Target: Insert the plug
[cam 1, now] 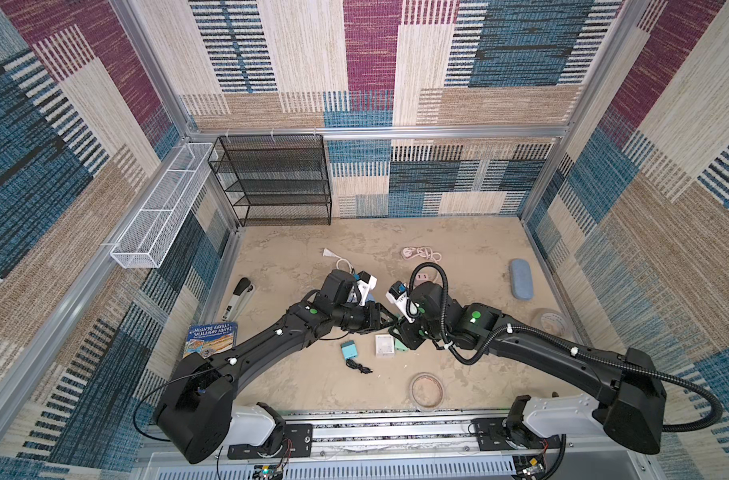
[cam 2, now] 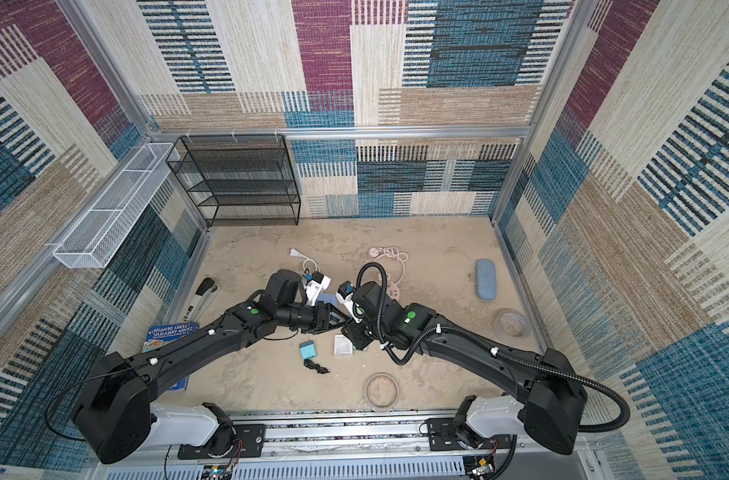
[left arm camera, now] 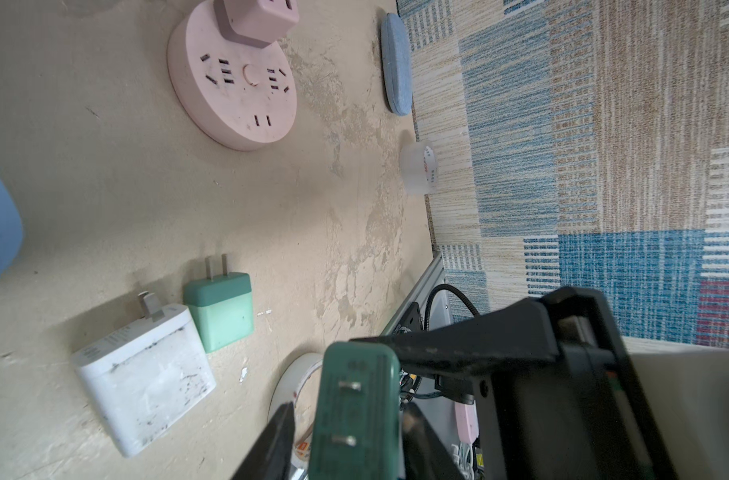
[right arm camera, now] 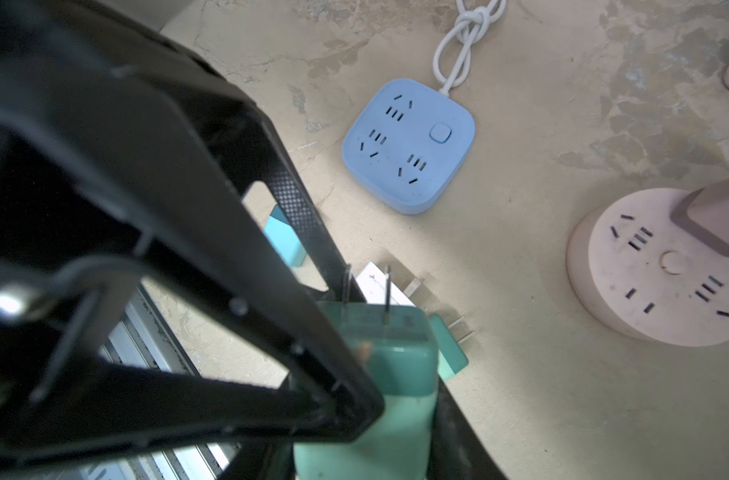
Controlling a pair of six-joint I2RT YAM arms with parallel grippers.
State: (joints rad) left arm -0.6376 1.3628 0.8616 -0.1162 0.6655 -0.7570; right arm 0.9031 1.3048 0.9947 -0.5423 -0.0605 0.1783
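Note:
The plug (left arm camera: 354, 374) is a green block with two flat prongs, held above the table between both arms. My right gripper (right arm camera: 375, 432) is shut on it, prongs pointing away from the wrist. My left gripper (left arm camera: 350, 409) straddles the same plug (right arm camera: 396, 361) crosswise; its jaws stand open, with a narrow gap beside one finger (left arm camera: 277, 440). In both top views the left gripper (cam 1: 390, 319) and right gripper (cam 1: 396, 329) meet mid-table and hide the plug. A blue square power strip (right arm camera: 408, 145) and a pink round power strip (left arm camera: 234, 79) lie flat beyond them.
A pink cube adapter (left arm camera: 254, 16) sits in the pink strip. On the table lie a second green plug (left arm camera: 221, 309), a white adapter (left arm camera: 146, 374), a teal box (cam 1: 349, 350), a black cable (cam 1: 358, 368), two tape rolls (cam 1: 427, 390) (cam 1: 550, 322), a blue case (cam 1: 521, 279), a book (cam 1: 211, 336) and a stapler (cam 1: 239, 297).

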